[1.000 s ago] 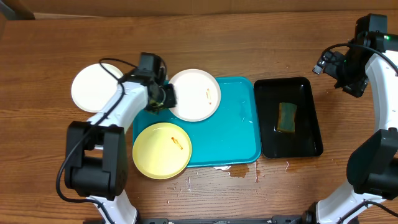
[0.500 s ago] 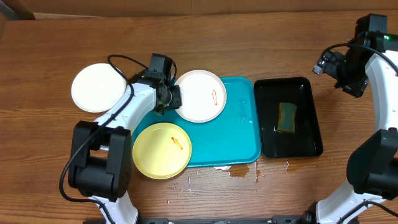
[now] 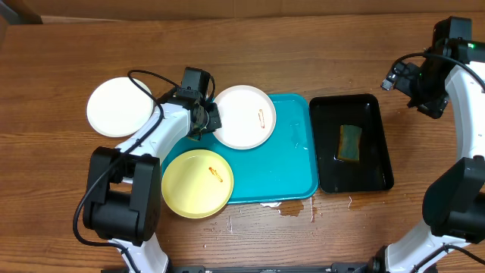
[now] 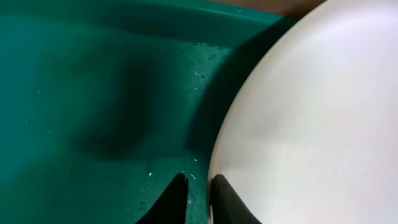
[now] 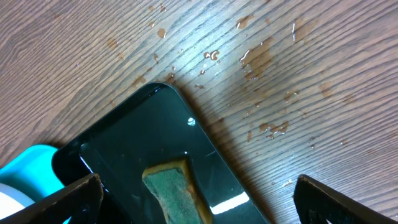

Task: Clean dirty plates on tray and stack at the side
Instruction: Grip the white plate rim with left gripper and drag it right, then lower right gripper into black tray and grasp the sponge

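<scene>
A white plate (image 3: 244,116) with a small orange smear lies on the back left of the turquoise tray (image 3: 292,163), overhanging its rim. My left gripper (image 3: 211,120) is shut on this plate's left rim; in the left wrist view the fingers (image 4: 198,186) pinch the plate's edge (image 4: 311,112) over the wet tray (image 4: 93,93). A pale yellow plate (image 3: 197,182) with an orange smear sits on the tray's front left corner. A second white plate (image 3: 116,106) lies on the table to the left. My right gripper (image 3: 399,76) is open and empty, raised over the black tray.
A narrow black tray (image 3: 379,152) right of the turquoise tray holds a green-and-yellow sponge (image 3: 350,142), which also shows in the right wrist view (image 5: 177,186). Water drops lie on the table before the tray (image 3: 292,208) and behind the black tray (image 5: 261,62).
My left gripper moved right with the smeared white plate, carrying it further onto the tray. In the last half second it has barely moved. The right arm has not moved.
</scene>
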You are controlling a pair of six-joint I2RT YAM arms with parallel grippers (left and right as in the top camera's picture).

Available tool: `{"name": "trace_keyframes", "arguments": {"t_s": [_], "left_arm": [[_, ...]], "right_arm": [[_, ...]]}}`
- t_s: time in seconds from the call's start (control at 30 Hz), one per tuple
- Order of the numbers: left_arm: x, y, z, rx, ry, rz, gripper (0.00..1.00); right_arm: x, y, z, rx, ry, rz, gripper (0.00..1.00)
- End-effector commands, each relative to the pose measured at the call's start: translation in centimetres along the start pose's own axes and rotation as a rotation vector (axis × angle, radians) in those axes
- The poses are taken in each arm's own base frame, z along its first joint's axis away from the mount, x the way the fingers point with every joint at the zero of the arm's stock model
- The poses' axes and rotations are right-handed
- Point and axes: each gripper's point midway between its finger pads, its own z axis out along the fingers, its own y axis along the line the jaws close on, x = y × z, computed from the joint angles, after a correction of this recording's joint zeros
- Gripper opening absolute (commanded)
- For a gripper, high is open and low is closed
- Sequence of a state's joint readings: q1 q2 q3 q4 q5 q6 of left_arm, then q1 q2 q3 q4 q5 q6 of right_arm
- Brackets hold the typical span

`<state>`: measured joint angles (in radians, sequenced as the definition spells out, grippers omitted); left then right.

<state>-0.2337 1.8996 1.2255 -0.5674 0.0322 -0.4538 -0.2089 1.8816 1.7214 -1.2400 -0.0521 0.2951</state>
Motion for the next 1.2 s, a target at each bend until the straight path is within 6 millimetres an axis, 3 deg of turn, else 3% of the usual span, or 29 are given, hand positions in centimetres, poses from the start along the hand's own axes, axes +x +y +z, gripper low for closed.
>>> {"name": "trace_keyframes", "arguments": {"t_s": [0.0, 0.13, 0.23, 0.3, 0.37, 0.57, 0.8, 1.03, 1.17], "left_arm": [[0.4, 0.5, 0.5, -0.020, 0.008, -0.021, 0.15], [0.3, 0.4, 0.6, -0.017, 0.004, -0.018, 0.13], [0.2, 0.2, 0.6, -0.013, -0.003, -0.015, 0.06], [0.1, 0.2, 0.6, -0.013, -0.004, -0.015, 0.04], [0.2, 0.3, 0.6, -0.016, -0.004, -0.016, 0.04], [0.2, 0.3, 0.6, -0.016, -0.004, -0.016, 0.16], [0.2, 0.3, 0.6, -0.016, -0.004, -0.015, 0.16], [0.3, 0.3, 0.9, -0.019, 0.002, -0.015, 0.14], [0.9, 0.7, 2.4, -0.031, 0.032, -0.016, 0.12]], "right_arm": [[0.1, 1.1, -0.9, -0.062, 0.006, 0.001, 1.00], [0.5, 1.7, -1.0, -0.103, 0.029, 0.001, 1.00], [1.0, 1.8, -1.0, -0.110, 0.053, 0.004, 1.00], [1.9, 1.9, -1.0, -0.117, 0.088, 0.008, 0.88], [2.8, 1.9, -0.9, -0.109, 0.122, 0.004, 0.85], [6.2, 1.8, 1.2, -0.008, 0.205, -0.055, 0.85], [8.6, 1.6, 4.0, 0.042, 0.245, -0.102, 0.72], [10.0, 1.5, 5.7, 0.033, 0.278, -0.103, 0.71], [10.8, 2.1, 6.6, 0.025, 0.279, -0.129, 0.72]]}}
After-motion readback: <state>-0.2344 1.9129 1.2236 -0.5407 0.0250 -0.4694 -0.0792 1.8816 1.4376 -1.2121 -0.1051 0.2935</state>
